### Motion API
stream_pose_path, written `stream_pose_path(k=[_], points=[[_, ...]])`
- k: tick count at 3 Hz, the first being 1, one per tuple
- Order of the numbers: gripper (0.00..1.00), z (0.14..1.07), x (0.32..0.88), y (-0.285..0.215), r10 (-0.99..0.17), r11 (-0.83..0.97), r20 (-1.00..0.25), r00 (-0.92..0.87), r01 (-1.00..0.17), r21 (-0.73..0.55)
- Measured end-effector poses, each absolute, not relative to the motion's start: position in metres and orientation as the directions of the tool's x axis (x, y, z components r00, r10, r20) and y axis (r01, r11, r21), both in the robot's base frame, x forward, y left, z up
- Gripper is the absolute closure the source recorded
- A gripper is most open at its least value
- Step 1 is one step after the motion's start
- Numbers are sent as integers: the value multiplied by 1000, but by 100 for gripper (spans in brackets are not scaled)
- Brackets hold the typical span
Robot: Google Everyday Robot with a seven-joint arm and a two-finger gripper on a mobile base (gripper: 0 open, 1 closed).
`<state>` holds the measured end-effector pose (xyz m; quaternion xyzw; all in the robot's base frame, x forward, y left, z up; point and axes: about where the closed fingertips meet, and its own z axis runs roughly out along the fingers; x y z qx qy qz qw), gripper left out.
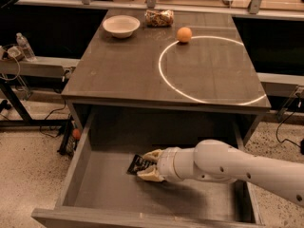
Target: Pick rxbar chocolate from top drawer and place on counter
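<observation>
- The gripper (148,166) sits low inside the open top drawer (104,194), fingers (153,155) clamped on one end of the rxbar chocolate (137,164)
- The bar lies on the drawer floor (left of centre)
- The counter (123,65) holds a white bowl (121,25), an orange (184,34) and a snack bag (159,17)

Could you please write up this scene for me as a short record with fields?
tool: down inside the top drawer, at the rxbar chocolate
rxbar chocolate: on the drawer floor, its right end hidden by the tool
top drawer: pulled open below the counter
counter: carries the white circle, bowl, snack bag and orange ball
white circle: right half of the counter
bowl: far left
snack bag: far edge, right of the bowl
orange ball: on the circle's far edge
</observation>
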<state>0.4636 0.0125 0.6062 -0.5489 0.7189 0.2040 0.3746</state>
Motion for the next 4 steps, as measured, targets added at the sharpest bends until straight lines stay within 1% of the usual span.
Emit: stream_pose_path(k=[1, 2, 4], points=[[100, 612, 460, 5, -647, 327, -754, -117, -935, -136], [100, 632, 457, -11, -670, 348, -735, -107, -919, -184], [100, 693, 453, -70, -743, 402, -664, -91, -853, -332]])
